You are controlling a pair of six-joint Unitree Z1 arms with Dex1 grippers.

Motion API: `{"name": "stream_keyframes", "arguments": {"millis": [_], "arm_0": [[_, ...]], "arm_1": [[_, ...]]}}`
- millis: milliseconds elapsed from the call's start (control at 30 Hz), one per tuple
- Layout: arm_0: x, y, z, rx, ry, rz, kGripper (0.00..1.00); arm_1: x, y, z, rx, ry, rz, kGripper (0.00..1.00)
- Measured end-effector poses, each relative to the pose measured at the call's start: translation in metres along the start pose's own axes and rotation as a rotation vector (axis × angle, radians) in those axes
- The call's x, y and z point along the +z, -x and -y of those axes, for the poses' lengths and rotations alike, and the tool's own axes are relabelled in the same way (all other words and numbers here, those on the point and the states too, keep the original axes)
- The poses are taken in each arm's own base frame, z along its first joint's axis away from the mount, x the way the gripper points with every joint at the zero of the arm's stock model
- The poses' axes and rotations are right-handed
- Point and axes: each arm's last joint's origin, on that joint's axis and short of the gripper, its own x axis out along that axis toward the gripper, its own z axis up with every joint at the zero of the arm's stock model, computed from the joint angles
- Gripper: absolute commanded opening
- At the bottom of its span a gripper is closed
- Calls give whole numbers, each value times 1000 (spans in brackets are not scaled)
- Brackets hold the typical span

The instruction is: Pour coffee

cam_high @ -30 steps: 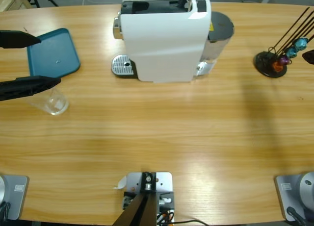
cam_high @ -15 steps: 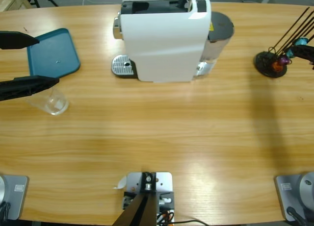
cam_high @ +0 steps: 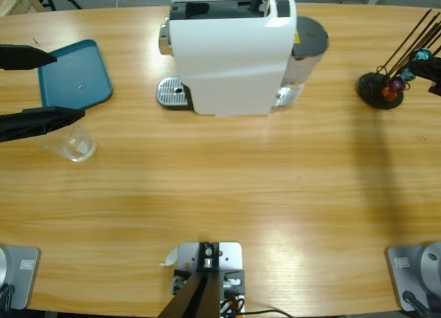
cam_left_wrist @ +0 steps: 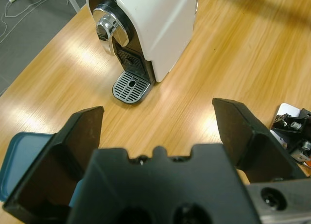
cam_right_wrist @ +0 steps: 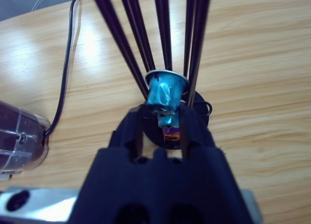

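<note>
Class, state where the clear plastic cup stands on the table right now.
In the high view, the clear plastic cup stands at the table's left side, just below the teal tray, beside the open left gripper.

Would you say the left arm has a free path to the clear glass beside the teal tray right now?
Probably yes. The left gripper is open, and the clear glass stands upright just past its nearer jaw beside the teal tray, with only bare wooden table around it.
</note>
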Motion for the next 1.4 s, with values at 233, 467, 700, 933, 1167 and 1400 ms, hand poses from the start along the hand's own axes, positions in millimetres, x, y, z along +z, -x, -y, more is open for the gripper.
{"name": "stream_keyframes", "arguments": {"millis": [233,467,700,933,1167,1400], "arm_0": [[0,-2,0,-2,9,-6,968],[0,-2,0,-2,19,-6,968],[0,-3,0,-2,22,-8,968],[0,-5,-1,-4,32,-17,968],[0,-5,-1,-4,34,-17,968],[0,-6,-1,-5,35,-20,968]], "arm_1": [[0,0,1,-10,-8,3,0],[1,3,2,-17,-9,11,847],[0,16,4,-17,-48,15,989],[-6,32,5,-14,-76,-9,849],[-2,28,4,-5,-83,23,612],[-1,12,1,-10,-80,4,436]]}}
